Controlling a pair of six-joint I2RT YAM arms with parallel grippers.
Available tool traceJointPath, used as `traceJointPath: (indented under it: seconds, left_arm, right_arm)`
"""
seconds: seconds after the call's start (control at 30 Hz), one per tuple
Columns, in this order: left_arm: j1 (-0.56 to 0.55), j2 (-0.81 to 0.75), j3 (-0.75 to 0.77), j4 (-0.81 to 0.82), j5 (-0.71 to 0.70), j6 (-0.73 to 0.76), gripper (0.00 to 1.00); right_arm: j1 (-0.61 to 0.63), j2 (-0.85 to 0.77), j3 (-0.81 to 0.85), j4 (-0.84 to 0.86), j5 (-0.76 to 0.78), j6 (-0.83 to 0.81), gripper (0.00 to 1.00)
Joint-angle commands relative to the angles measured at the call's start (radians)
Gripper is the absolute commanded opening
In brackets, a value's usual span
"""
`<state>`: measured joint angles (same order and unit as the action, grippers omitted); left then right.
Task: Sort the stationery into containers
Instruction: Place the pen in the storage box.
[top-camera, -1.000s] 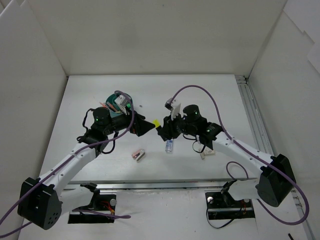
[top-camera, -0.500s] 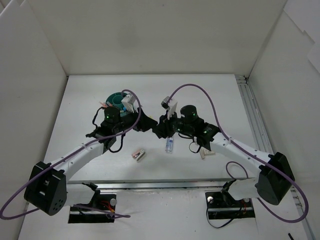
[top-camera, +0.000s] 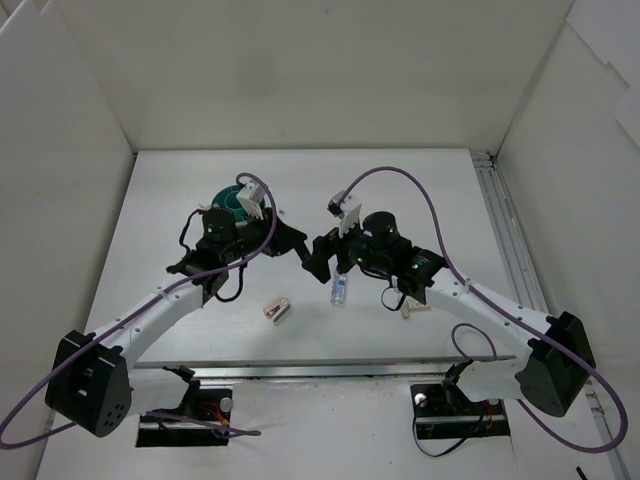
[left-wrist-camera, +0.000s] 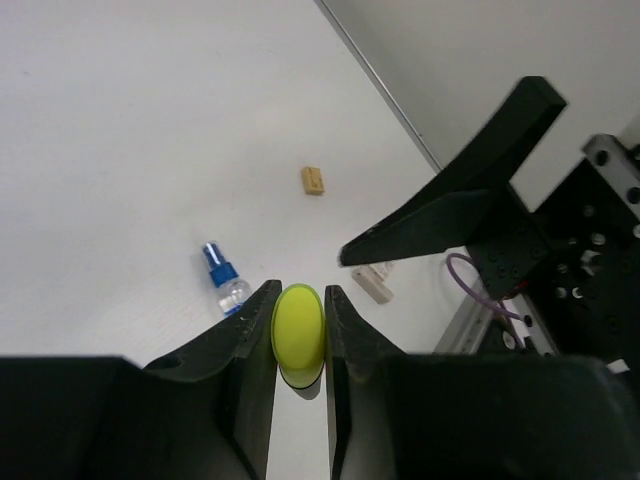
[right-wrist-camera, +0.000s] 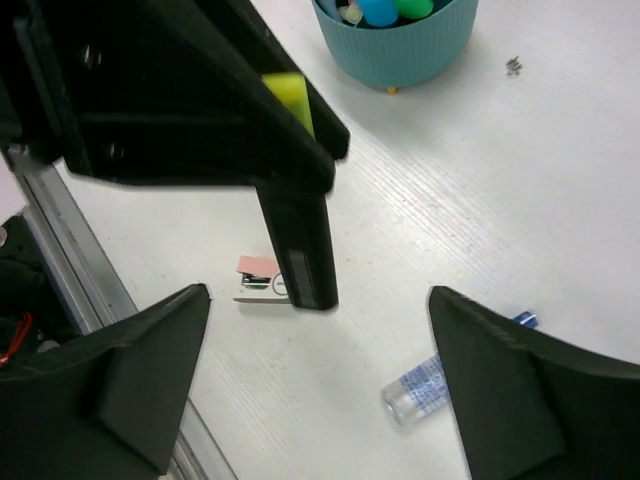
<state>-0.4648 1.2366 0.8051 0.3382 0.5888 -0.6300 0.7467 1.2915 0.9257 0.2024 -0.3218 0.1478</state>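
With the left gripper (left-wrist-camera: 300, 300) clamped on the yellow highlighter (left-wrist-camera: 298, 335) above the table and the right gripper (right-wrist-camera: 318, 292) wide open and empty, the smooth barrel could have slipped out before reaching the teal tub (right-wrist-camera: 400, 55)

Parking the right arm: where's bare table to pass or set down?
Bare: the far strip of table along the back wall, and its right side up to the rail. Crowded: the middle, where both arms' jaws meet beside the bottle and pink stapler; the teal tub sits by the left arm.
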Motion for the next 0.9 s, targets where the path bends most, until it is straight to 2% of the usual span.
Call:
traceJointPath:
  seconds: [0.0,0.13,0.37,0.43,0.57,0.73,0.87]
  left_arm:
    - [0.058,-0.066,0.100,-0.046,-0.082,0.107,0.00]
    - [0.138,-0.080,0.147,-0.068,-0.156,0.252,0.00]
    - [0.241,0.026,0.196,0.093,-0.167,0.530,0.00]
    - [0.261,0.114,0.236,0.153,-0.162,0.555,0.00]
    - [0.301,0.265,0.344,0.154,-0.048,0.593,0.00]
    - [0.301,0.388,0.393,0.194,-0.084,0.628,0.00]
    - [0.310,0.417,0.401,0.211,-0.107,0.630,0.00]
  right_arm:
    - [-0.010,-0.093,0.021,0.026,0.053,0.010,0.94]
    - [-0.050,-0.179,-0.028,-0.017,0.099,0.018,0.98]
    - [-0.110,-0.281,-0.142,-0.092,0.109,-0.005,0.98]
    - [-0.122,-0.291,-0.151,-0.103,0.116,-0.014,0.98]
    - [-0.144,-0.290,-0.149,-0.126,0.116,-0.030,0.98]
    - [-0.167,-0.256,-0.140,-0.136,0.118,-0.040,0.98]
    - [-0.185,-0.238,-0.133,-0.146,0.109,-0.037,0.98]
